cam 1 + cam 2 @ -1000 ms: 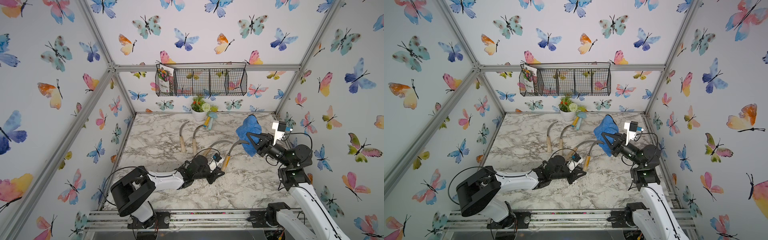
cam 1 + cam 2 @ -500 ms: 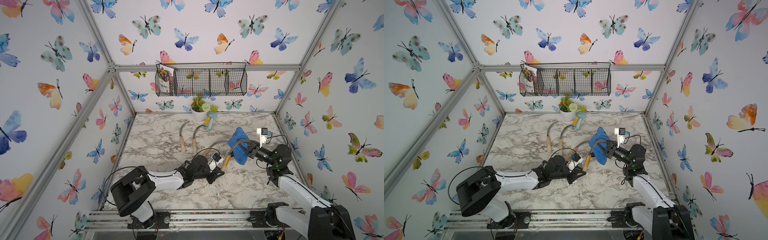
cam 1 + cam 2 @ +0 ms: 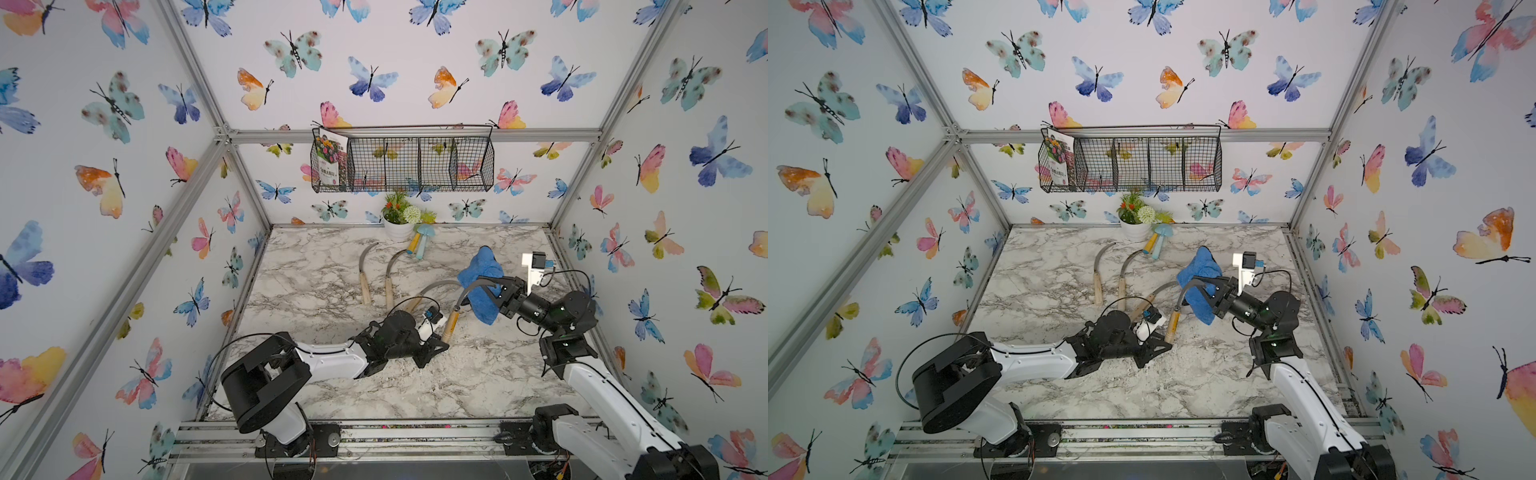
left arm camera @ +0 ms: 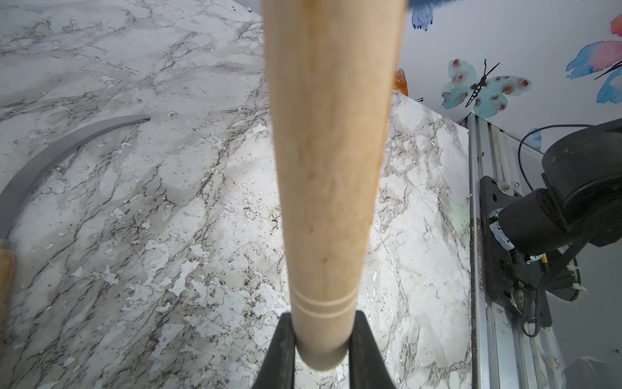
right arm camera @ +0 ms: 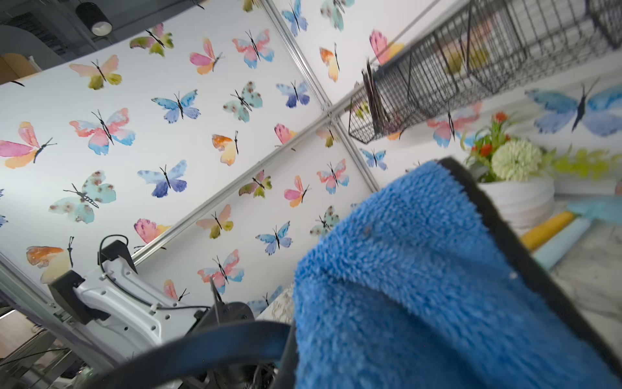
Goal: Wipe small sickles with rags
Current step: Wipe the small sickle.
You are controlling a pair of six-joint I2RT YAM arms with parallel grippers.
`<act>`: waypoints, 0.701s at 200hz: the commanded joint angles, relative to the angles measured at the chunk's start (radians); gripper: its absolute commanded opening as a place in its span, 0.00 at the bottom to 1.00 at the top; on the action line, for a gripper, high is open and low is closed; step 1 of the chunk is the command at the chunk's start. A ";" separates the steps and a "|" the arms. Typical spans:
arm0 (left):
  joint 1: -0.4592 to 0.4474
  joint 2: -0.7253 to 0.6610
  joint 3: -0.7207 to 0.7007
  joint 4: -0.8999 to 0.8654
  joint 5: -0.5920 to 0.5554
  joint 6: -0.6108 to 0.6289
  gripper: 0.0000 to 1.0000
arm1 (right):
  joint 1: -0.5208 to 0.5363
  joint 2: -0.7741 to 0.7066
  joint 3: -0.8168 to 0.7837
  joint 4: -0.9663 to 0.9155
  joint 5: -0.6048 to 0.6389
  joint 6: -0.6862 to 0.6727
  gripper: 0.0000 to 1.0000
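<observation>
Left tool (image 4: 321,340) clamps one sickle (image 3: 452,324) (by its wooden handle (image 4: 330,168)); right tool (image 3: 494,291) pinches the blue rag (image 3: 482,309) against its blade (image 3: 473,285).

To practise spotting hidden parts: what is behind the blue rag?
A lying sickle runs its blade behind the rag; the tip is hidden. The held sickle crosses in front instead.
</observation>
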 commanded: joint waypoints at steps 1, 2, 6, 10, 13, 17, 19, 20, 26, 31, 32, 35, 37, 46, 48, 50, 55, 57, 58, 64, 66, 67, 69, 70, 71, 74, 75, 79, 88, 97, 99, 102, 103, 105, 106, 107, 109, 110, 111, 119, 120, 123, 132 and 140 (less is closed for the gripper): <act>0.006 0.002 0.005 0.003 -0.012 -0.006 0.00 | -0.010 -0.051 0.082 -0.102 0.027 -0.043 0.02; 0.006 0.002 0.005 0.002 -0.012 -0.006 0.00 | -0.010 -0.053 0.085 -0.104 0.027 -0.043 0.03; 0.006 0.003 0.006 0.001 -0.011 -0.007 0.00 | -0.011 -0.060 0.095 -0.111 0.027 -0.043 0.02; 0.005 0.003 0.007 0.001 -0.012 -0.007 0.00 | -0.011 -0.068 0.105 -0.121 0.028 -0.045 0.03; 0.006 0.003 0.007 0.002 -0.013 -0.006 0.00 | -0.011 -0.074 0.111 -0.128 0.031 -0.047 0.03; 0.006 0.003 0.006 0.001 -0.014 -0.006 0.00 | -0.011 -0.084 0.119 -0.138 0.032 -0.048 0.02; 0.006 0.003 0.005 0.000 -0.014 -0.007 0.00 | -0.011 -0.089 0.122 -0.143 0.034 -0.051 0.03; 0.006 0.003 0.005 0.001 -0.014 -0.007 0.00 | -0.011 -0.091 0.124 -0.145 0.034 -0.051 0.03; 0.007 0.002 0.005 -0.001 -0.017 -0.007 0.00 | -0.011 -0.109 0.134 -0.164 0.039 -0.061 0.03; 0.007 0.002 0.006 -0.001 -0.019 -0.007 0.00 | -0.011 -0.125 0.140 -0.178 0.042 -0.066 0.02; 0.006 0.002 0.005 0.000 -0.020 -0.008 0.00 | -0.011 -0.127 0.141 -0.180 0.043 -0.067 0.02; 0.007 0.002 0.006 -0.001 -0.020 -0.008 0.00 | -0.011 -0.138 0.144 -0.189 0.044 -0.071 0.02; 0.007 0.002 0.005 -0.002 -0.020 -0.007 0.00 | -0.011 -0.145 0.146 -0.195 0.044 -0.072 0.03; 0.007 -0.001 0.005 -0.003 -0.021 -0.009 0.00 | -0.011 -0.178 0.147 -0.218 0.049 -0.080 0.03; 0.007 -0.001 0.005 -0.004 -0.023 -0.009 0.00 | -0.011 -0.185 0.147 -0.222 0.050 -0.081 0.02; 0.007 -0.002 0.005 -0.004 -0.023 -0.009 0.00 | -0.011 -0.192 0.146 -0.228 0.050 -0.081 0.03; 0.007 -0.006 0.004 -0.004 -0.025 -0.010 0.00 | -0.011 -0.211 0.142 -0.239 0.052 -0.083 0.03; 0.007 -0.005 0.004 -0.004 -0.024 -0.010 0.00 | -0.011 -0.219 0.139 -0.242 0.053 -0.083 0.02; 0.007 -0.006 0.004 -0.004 -0.025 -0.010 0.00 | -0.011 -0.223 0.138 -0.245 0.054 -0.083 0.03; 0.007 -0.008 0.003 -0.002 -0.026 -0.011 0.00 | -0.011 -0.243 0.132 -0.257 0.057 -0.083 0.03; 0.007 -0.010 0.002 -0.002 -0.027 -0.013 0.00 | -0.011 -0.250 0.129 -0.262 0.058 -0.084 0.03; 0.007 -0.010 0.001 -0.002 -0.028 -0.012 0.00 | -0.011 -0.254 0.128 -0.264 0.059 -0.085 0.03; 0.007 -0.010 0.002 -0.001 -0.030 -0.013 0.00 | -0.011 -0.261 0.125 -0.267 0.059 -0.085 0.02; 0.008 -0.011 0.002 -0.001 -0.030 -0.013 0.00 | -0.011 -0.264 0.124 -0.269 0.059 -0.085 0.02; 0.008 -0.012 0.002 -0.001 -0.030 -0.012 0.00 | -0.011 -0.268 0.122 -0.270 0.059 -0.084 0.02; 0.007 -0.012 0.000 0.000 -0.033 -0.014 0.00 | -0.011 -0.278 0.117 -0.275 0.061 -0.085 0.02; 0.007 -0.011 0.000 0.001 -0.034 -0.013 0.00 | -0.011 -0.280 0.116 -0.276 0.061 -0.086 0.03; 0.008 -0.012 -0.001 0.001 -0.035 -0.015 0.00 | -0.011 -0.294 0.110 -0.282 0.063 -0.087 0.03; 0.009 -0.012 -0.001 0.001 -0.045 -0.019 0.00 | -0.011 -0.322 0.100 -0.310 0.078 -0.098 0.02; 0.010 -0.014 -0.003 0.001 -0.055 -0.023 0.00 | -0.011 -0.350 0.090 -0.337 0.100 -0.112 0.02; 0.009 -0.014 -0.004 0.001 -0.059 -0.025 0.00 | -0.011 -0.355 0.088 -0.343 0.105 -0.115 0.02; 0.010 -0.015 -0.005 0.001 -0.065 -0.028 0.00 | -0.011 -0.363 0.086 -0.353 0.115 -0.121 0.02; 0.010 -0.015 -0.005 0.001 -0.067 -0.028 0.00 | -0.011 -0.365 0.085 -0.356 0.117 -0.122 0.02; 0.010 -0.015 -0.005 0.001 -0.071 -0.031 0.00 | -0.011 -0.371 0.084 -0.364 0.125 -0.126 0.03; 0.011 -0.015 -0.006 0.001 -0.072 -0.031 0.00 | -0.011 -0.373 0.084 -0.367 0.128 -0.128 0.02; 0.012 -0.016 -0.007 0.002 -0.075 -0.033 0.00 | -0.011 -0.376 0.083 -0.371 0.131 -0.130 0.02; 0.011 -0.017 -0.007 0.002 -0.081 -0.036 0.00 | -0.011 -0.380 0.083 -0.379 0.139 -0.133 0.02; 0.012 -0.018 -0.007 0.001 -0.084 -0.037 0.00 | -0.011 -0.382 0.082 -0.382 0.142 -0.135 0.02; 0.012 -0.017 -0.007 0.001 -0.087 -0.037 0.00 | -0.011 -0.384 0.081 -0.385 0.145 -0.136 0.02; 0.013 -0.023 -0.012 0.003 -0.111 -0.046 0.00 | -0.011 -0.398 0.079 -0.412 0.174 -0.150 0.02; 0.013 -0.024 -0.014 0.005 -0.116 -0.047 0.00 | -0.011 -0.400 0.079 -0.415 0.179 -0.152 0.02; 0.013 -0.026 -0.016 0.006 -0.128 -0.054 0.00 | -0.011 -0.405 0.081 -0.429 0.191 -0.158 0.03; 0.020 -0.033 -0.024 0.014 -0.166 -0.078 0.00 | -0.011 -0.412 0.084 -0.466 0.233 -0.173 0.02; 0.033 -0.040 -0.030 0.017 -0.181 -0.101 0.00 | -0.011 -0.415 0.086 -0.493 0.266 -0.183 0.03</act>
